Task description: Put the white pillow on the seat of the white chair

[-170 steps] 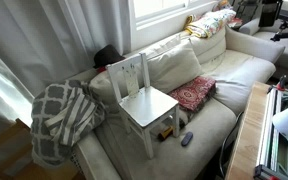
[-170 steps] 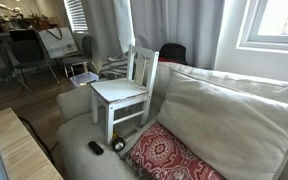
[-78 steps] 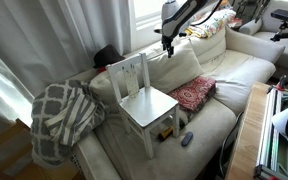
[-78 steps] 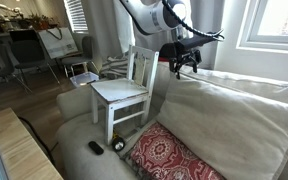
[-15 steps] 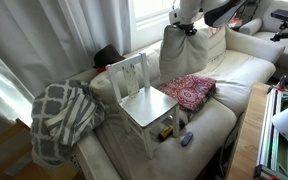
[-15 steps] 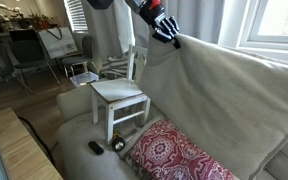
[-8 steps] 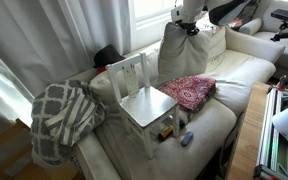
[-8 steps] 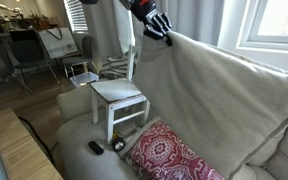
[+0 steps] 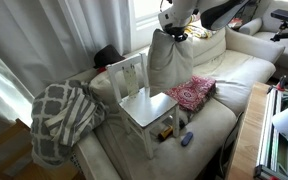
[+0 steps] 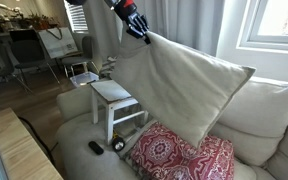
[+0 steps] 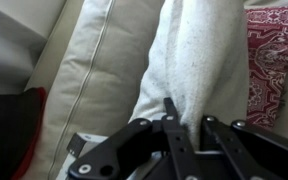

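The white pillow (image 9: pixel 167 62) (image 10: pixel 189 85) (image 11: pixel 194 65) hangs in the air above the sofa, lifted by its top edge. My gripper (image 9: pixel 171 33) (image 10: pixel 140 34) (image 11: pixel 187 128) is shut on that edge, with cream fabric pinched between the black fingers in the wrist view. The white chair (image 9: pixel 144 100) (image 10: pixel 114 92) stands on the sofa cushion with its flat seat bare. In an exterior view the pillow's lower edge hangs just behind and beside the chair's backrest (image 9: pixel 130 72); from the opposite side the pillow covers that backrest.
A red patterned cushion (image 9: pixel 194 92) (image 10: pixel 179 158) lies on the sofa seat beside the chair. A grey-white lattice blanket (image 9: pixel 64 118) drapes over the sofa arm. A small dark remote (image 9: pixel 185 139) (image 10: pixel 96 148) lies near the sofa's front edge. A window and curtains stand behind.
My gripper has carried the hanging pillow sideways toward the chair; the pillow now hangs by the chair's backrest and has swung clear of the sofa back.
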`<state>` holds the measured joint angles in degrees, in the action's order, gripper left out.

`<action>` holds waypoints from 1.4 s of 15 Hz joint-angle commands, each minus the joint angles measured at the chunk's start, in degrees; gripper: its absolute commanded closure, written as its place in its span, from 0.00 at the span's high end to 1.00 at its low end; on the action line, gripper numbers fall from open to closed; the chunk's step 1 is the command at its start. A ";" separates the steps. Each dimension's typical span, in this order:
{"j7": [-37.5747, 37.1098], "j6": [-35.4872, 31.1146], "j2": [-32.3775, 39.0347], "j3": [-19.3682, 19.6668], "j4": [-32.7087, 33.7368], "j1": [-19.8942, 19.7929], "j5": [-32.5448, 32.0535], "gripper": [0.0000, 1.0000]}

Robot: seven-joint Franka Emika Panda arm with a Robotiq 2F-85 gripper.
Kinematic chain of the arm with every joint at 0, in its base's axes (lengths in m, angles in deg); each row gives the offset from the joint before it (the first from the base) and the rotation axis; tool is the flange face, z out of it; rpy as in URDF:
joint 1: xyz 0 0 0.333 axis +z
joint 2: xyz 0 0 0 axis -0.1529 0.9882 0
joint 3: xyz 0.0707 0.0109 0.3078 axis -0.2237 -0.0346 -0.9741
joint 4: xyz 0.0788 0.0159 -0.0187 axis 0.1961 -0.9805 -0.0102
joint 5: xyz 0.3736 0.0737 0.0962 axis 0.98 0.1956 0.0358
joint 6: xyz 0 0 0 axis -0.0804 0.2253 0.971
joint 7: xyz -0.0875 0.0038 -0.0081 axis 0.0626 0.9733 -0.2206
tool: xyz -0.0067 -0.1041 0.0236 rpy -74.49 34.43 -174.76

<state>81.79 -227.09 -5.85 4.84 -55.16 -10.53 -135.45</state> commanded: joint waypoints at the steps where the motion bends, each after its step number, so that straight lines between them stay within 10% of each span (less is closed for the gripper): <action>1: 5.33 1.99 -6.40 -3.44 -1.56 1.96 2.14 0.04; 21: -18.05 6.79 7.55 -10.25 13.88 11.44 -7.00 0.04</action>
<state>67.62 -221.31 -0.49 -5.27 -44.97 -0.25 -138.53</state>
